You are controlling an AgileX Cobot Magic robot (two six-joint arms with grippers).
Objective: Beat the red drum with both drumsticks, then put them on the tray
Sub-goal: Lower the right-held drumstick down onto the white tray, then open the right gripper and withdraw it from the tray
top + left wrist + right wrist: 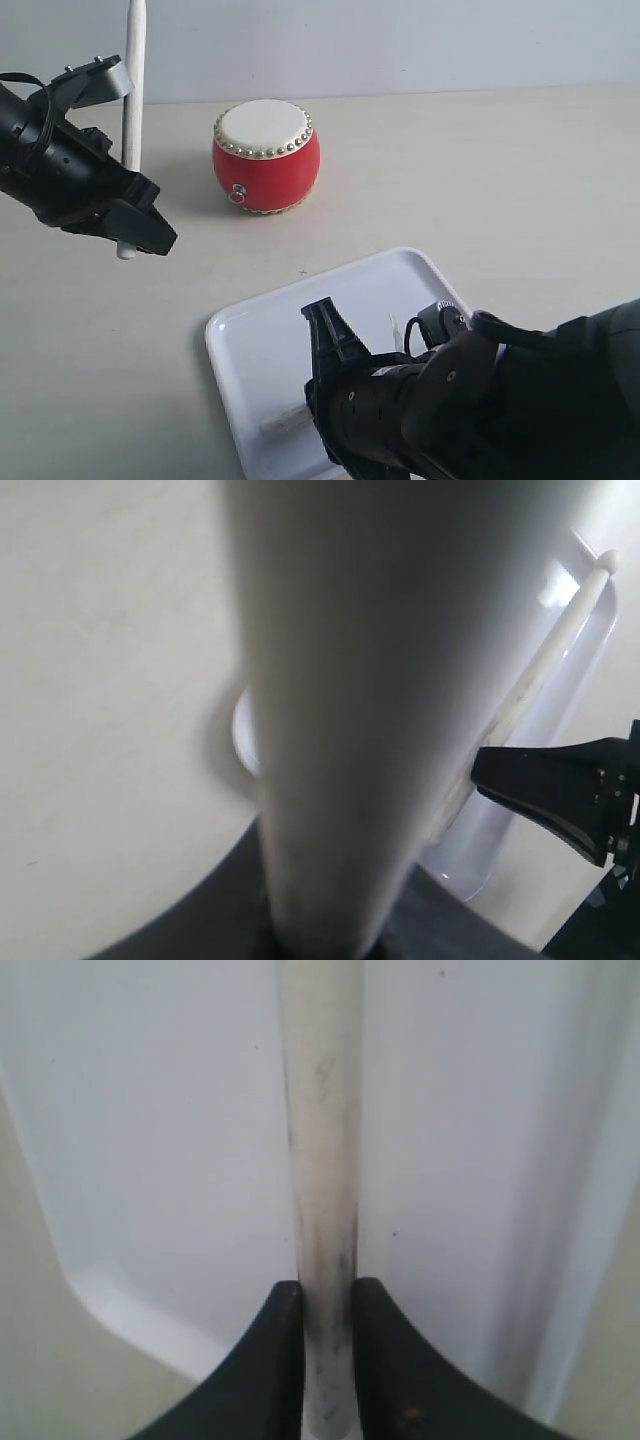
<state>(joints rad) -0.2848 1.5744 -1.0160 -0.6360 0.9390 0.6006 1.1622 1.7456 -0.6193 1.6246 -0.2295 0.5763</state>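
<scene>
Drum point(266, 155) stands toward the far edge of the worktop point(480, 170), about mid-width, skin up, nothing touching it. Tray point(380, 275) sits by the near edge, well apart from the drum and skewed to the worktop edges.

Right stick point(322, 1160) is pinched between the narrow jaws of the right gripper point(322, 1305). It lies flat and low along the tray floor, one end poking out toward the near-left corner of the worktop. That reads as a put-down pose: let go from there and it has nowhere to fall, and the rim stops it rolling off. Can't tell if it's actually touching the floor.

Left stick point(133, 110) is held near its lower end by the left gripper point(133, 222), jaws closed narrow on it. The stick stands near vertical, toward the left edge and beside the drum but clear of the skin. Carried upright, the long end stays off the drum and away from the other arm (it fills the left wrist view, blurred).

My read:
- **Stage:** drumming looks finished, and the right stick is being placed while the left arm waits off to the side so the two don't crowd the tray.
- **Next:** right opens and backs out; left has to tip its stick flat before going in.
- **Risk:** the first stick gets nudged or rolls when the second lands.
</scene>
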